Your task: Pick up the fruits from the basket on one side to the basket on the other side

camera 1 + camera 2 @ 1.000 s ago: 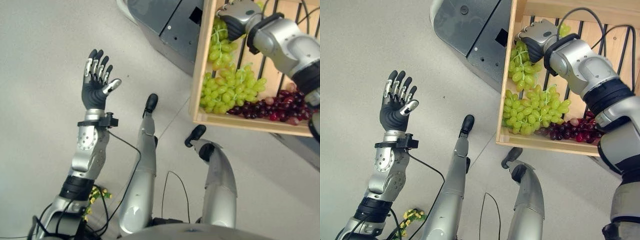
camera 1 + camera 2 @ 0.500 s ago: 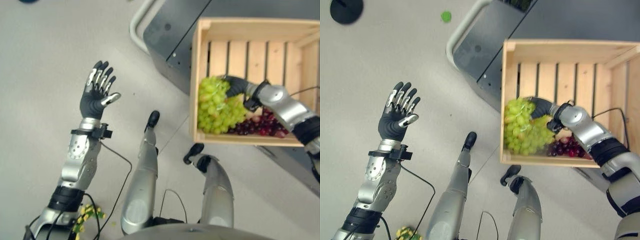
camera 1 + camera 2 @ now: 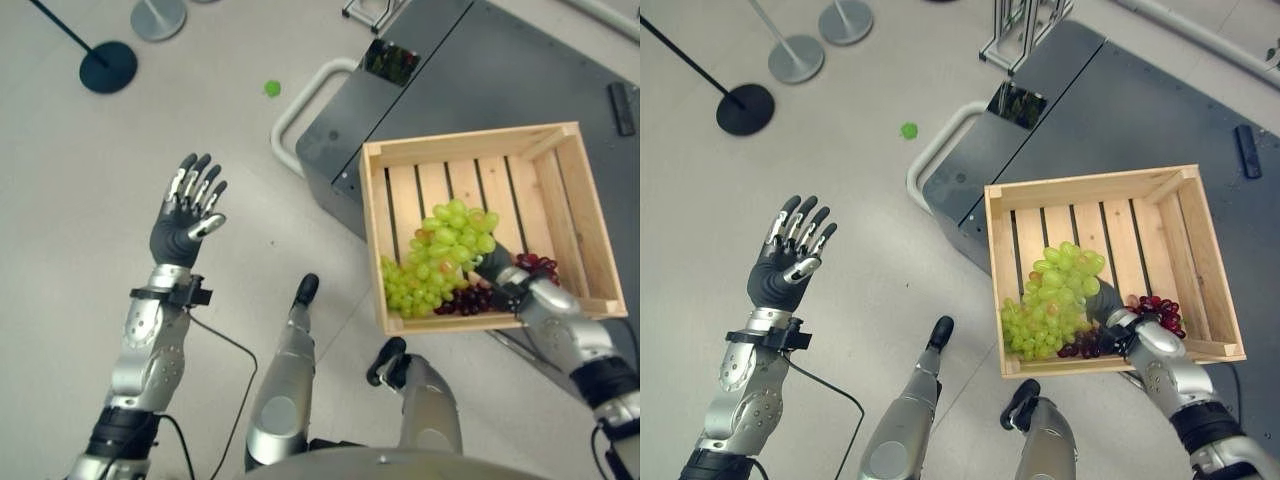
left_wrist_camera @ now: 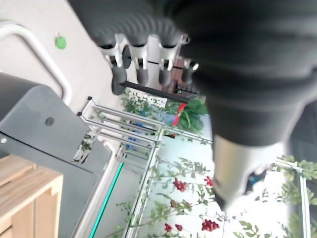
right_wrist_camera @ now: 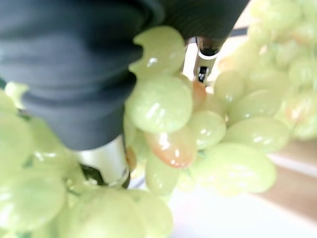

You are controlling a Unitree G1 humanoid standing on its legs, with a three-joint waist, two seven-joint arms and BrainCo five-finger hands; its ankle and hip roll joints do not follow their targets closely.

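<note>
Change: since half a second ago the green grapes point(image 3: 1052, 300) have risen over the red grapes in the wooden crate.
Right hand point(image 3: 1102, 305): inside the crate, around the green bunch, holding it; just how its fingers sit cannot be made out.
Left hand point(image 3: 186, 207): raised well left of the crate, fingers spread, holding nothing.
Red grapes point(image 3: 1155, 310): at the crate's near edge.
Wooden crate point(image 3: 1008, 310): on a dark grey surface point(image 3: 1110, 115).

The right hand point(image 3: 1108, 318) is mostly buried behind the green grapes point(image 3: 1055, 300) in the wooden crate point(image 3: 1005, 290), so just how its fingers sit cannot be made out. The dark red grapes point(image 3: 1156, 308) are partly covered by the green bunch and the wrist. In the right wrist view the grapes press so close that they blur.
</note>
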